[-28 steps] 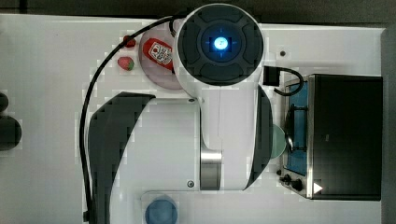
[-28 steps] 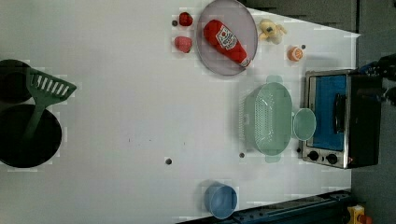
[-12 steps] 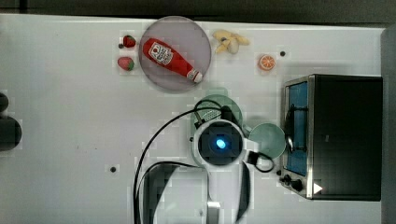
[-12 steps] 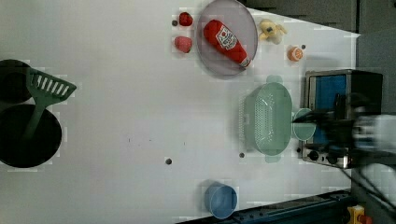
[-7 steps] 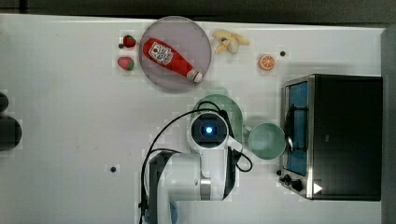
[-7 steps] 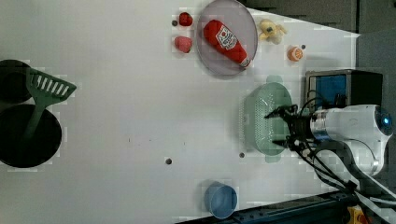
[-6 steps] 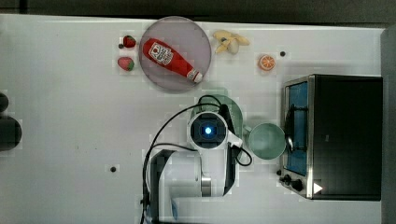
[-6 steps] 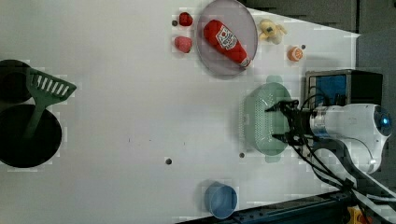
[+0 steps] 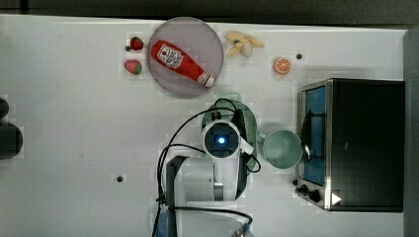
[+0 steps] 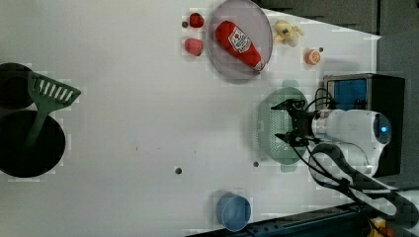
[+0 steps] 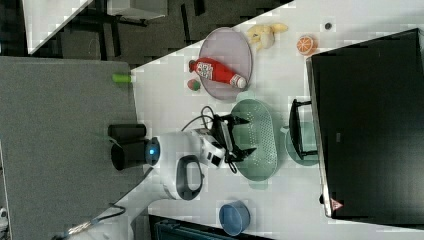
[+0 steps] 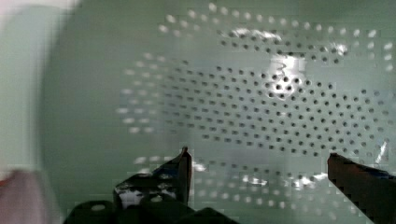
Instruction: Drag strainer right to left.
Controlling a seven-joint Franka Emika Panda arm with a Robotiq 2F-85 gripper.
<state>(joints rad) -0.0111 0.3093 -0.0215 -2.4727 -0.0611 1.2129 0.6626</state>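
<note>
The strainer (image 10: pixel 271 129) is a pale green oval colander with a grid of small holes, lying beside the toaster oven (image 9: pixel 356 143). In the top view the arm covers most of the strainer (image 9: pixel 250 116). My gripper (image 10: pixel 285 122) is open, its two black fingers spread wide over the basin and holding nothing. The right view has the gripper (image 11: pixel 247 135) over the strainer (image 11: pixel 260 142), on the side nearer the arm. Up close, the gripper (image 12: pixel 259 163) hovers near the perforated floor of the strainer (image 12: pixel 280 93); I cannot tell whether it touches.
A round mint-green mug (image 9: pixel 281 149) stands between strainer and oven. A grey plate (image 9: pixel 210 42) with a ketchup bottle (image 9: pixel 180 61) lies close by, with strawberries (image 9: pixel 133 66), a banana (image 9: pixel 244 42) and an orange slice (image 9: pixel 282 65). A blue bowl (image 10: pixel 234 211), green spatula (image 10: pixel 44 98) and black pans sit elsewhere.
The arm has swung in from the plate side and come down over the strainer with its fingers open. The strainer and mug have stayed where they were.
</note>
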